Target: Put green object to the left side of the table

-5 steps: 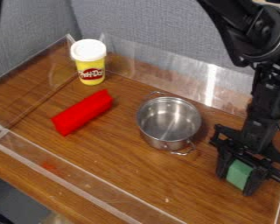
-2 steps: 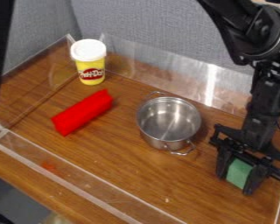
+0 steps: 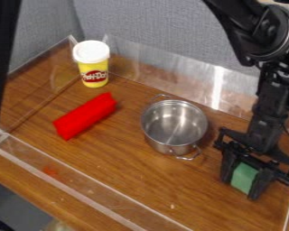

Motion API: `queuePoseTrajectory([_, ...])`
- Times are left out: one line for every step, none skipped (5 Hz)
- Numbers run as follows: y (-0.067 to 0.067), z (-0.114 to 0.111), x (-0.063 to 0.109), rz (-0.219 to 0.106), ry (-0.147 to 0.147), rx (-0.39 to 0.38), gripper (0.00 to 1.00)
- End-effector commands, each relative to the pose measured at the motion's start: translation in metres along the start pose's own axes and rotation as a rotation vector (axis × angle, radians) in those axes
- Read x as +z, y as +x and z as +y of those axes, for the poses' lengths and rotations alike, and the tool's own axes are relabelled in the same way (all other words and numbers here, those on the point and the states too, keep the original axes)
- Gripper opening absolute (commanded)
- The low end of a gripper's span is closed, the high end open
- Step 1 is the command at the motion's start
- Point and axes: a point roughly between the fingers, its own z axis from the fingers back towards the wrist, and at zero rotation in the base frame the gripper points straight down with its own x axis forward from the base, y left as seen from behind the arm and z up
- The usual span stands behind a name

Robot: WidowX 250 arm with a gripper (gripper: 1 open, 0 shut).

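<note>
The green object (image 3: 242,179) is a small green block at the right front of the table (image 3: 135,162). My gripper (image 3: 248,177) points steeply down over it, its black fingers (image 3: 229,168) standing on either side of the block and shut on it. The block rests low at the tabletop; whether it touches the wood I cannot tell. The arm rises from it toward the top right.
A steel pot (image 3: 175,125) stands just left of the gripper. A longer red block (image 3: 84,115) lies left of the pot, and a yellow Play-Doh tub (image 3: 91,63) stands at the back left. Low clear acrylic walls (image 3: 172,68) edge the table.
</note>
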Motion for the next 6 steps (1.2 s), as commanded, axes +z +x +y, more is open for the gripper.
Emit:
queuePoseTrajectory([0.0027, 0.0062, 0.0069, -0.01, -0.006, 0.018, 1.0])
queuePoseTrajectory([0.0021, 0.0062, 0.0106, -0.005, -0.01, 0.02, 0.0])
queuePoseTrajectory([0.002, 0.0055, 0.0133, 0.002, -0.014, 0.018, 0.0])
queuePoseTrajectory([0.0021, 0.005, 0.0148, 0.011, -0.019, 0.015, 0.0])
queuePoseTrajectory([0.0023, 0.005, 0.0144, 0.019, -0.024, 0.015, 0.0])
queuePoseTrajectory([0.0026, 0.005, 0.015, 0.028, -0.028, 0.014, 0.0])
